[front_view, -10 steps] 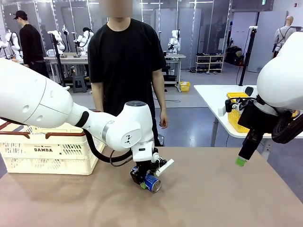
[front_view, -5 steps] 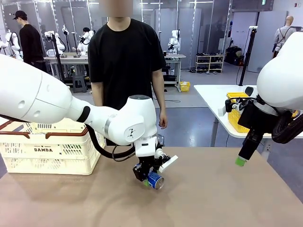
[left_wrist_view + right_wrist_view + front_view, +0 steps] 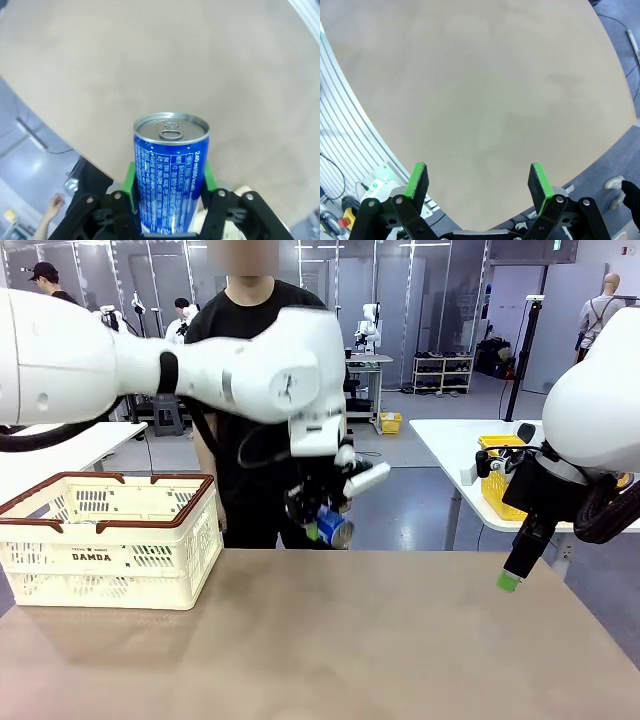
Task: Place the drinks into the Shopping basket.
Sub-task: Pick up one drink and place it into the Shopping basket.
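Note:
My left gripper (image 3: 322, 520) hangs high above the table's far middle, shut on a blue can (image 3: 333, 527) with white lettering. In the left wrist view that blue can (image 3: 170, 170) stands between the green pads (image 3: 129, 176), its silver top facing the camera and the brown tabletop far below. The cream Shopping basket (image 3: 108, 548) with brown rim sits at the table's left, well left of and below the held can. My right gripper (image 3: 510, 580) hovers at the table's right edge, and the right wrist view shows it (image 3: 478, 184) open with nothing between its fingers.
A person in a black shirt (image 3: 262, 360) stands at the far side, right behind the raised can. A yellow basket (image 3: 498, 480) sits on a white table behind the right arm. The brown tabletop (image 3: 330, 650) is bare between the basket and the right gripper.
My left arm has lifted the blue can from the tabletop to well above it. The right arm has stayed still.

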Controlling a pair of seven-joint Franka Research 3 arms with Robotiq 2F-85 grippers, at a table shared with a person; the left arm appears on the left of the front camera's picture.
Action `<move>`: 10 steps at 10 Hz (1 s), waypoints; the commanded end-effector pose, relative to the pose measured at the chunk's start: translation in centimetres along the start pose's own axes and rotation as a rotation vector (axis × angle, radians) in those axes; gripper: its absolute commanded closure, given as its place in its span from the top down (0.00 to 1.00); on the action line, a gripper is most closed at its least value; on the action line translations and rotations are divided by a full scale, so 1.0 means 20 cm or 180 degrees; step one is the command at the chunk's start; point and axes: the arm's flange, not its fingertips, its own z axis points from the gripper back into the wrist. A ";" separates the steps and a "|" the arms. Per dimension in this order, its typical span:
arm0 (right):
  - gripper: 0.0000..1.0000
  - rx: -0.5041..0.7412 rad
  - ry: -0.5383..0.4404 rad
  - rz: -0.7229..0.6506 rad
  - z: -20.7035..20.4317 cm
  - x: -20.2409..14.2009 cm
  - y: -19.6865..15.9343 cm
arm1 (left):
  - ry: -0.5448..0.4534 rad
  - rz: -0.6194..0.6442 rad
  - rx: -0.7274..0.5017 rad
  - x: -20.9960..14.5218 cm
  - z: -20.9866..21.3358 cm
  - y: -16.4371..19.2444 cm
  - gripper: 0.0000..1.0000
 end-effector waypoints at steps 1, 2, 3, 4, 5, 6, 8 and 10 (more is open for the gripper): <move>1.00 -0.0009 0.0027 -0.0002 0.00 0.00 0.00 | 0.0156 -0.0070 -0.0028 0.01 0.11 0.08 0.33; 1.00 -0.0009 0.0027 -0.0002 0.00 0.00 0.00 | 0.0146 -0.0088 -0.0009 0.00 0.15 0.08 0.33; 1.00 -0.0009 0.0027 -0.0002 0.00 0.00 0.00 | 0.0158 -0.0107 -0.0013 0.00 0.16 0.07 0.33; 1.00 -0.0009 0.0027 -0.0002 0.00 0.00 0.00 | 0.0210 -0.0166 -0.0050 0.00 0.15 0.06 0.33; 1.00 -0.0009 0.0027 -0.0002 0.00 0.00 0.00 | 0.0105 -0.0049 0.0046 0.02 0.16 0.03 0.33; 1.00 -0.0009 0.0027 -0.0002 0.00 0.00 0.00 | 0.0105 -0.0049 0.0046 0.02 0.16 0.03 0.33; 1.00 -0.0009 0.0027 -0.0002 0.00 0.00 0.00 | 0.0105 -0.0049 0.0046 0.02 0.16 0.03 0.33; 1.00 -0.0009 0.0027 -0.0002 0.00 0.00 0.00 | 0.0032 -0.0016 0.0018 -0.06 0.11 0.05 0.57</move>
